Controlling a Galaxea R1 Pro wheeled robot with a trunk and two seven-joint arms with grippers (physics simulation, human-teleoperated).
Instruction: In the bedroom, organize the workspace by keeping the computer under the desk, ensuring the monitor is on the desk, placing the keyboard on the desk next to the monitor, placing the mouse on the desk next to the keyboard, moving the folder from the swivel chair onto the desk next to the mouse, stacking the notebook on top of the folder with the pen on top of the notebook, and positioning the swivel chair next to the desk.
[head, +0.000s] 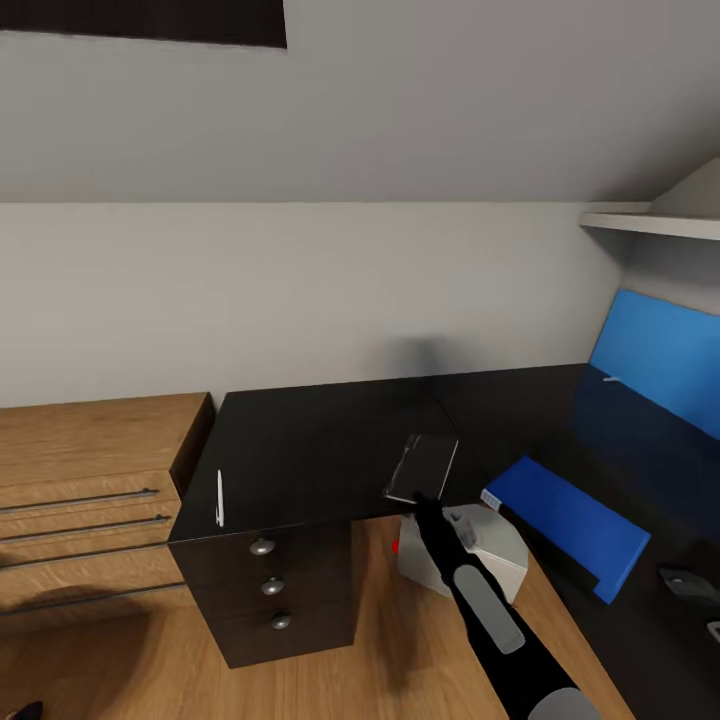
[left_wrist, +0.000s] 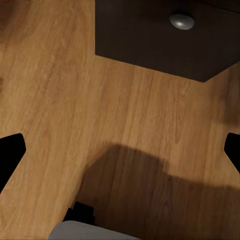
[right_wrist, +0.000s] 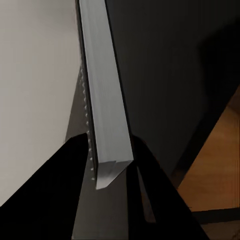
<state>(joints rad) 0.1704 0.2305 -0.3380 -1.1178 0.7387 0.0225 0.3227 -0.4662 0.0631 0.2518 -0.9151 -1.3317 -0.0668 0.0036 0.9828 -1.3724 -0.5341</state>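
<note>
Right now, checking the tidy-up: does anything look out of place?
Yes. The notebook is tilted off the desk, pinched by the right gripper. The pen lies alone near the desk's corner.

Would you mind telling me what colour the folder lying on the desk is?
Bright blue; the folder shows best in the head view.

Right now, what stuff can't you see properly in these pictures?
- Right gripper: in the head view the arm covers its fingertips where they meet the notebook.
- Mouse: head view, cut off by the right edge.
- Computer: head view, partly behind the right arm and under the desk.
- Pen: head view, too thin for detail.
- Left gripper: left wrist view, fingers cut by both side edges.
</note>
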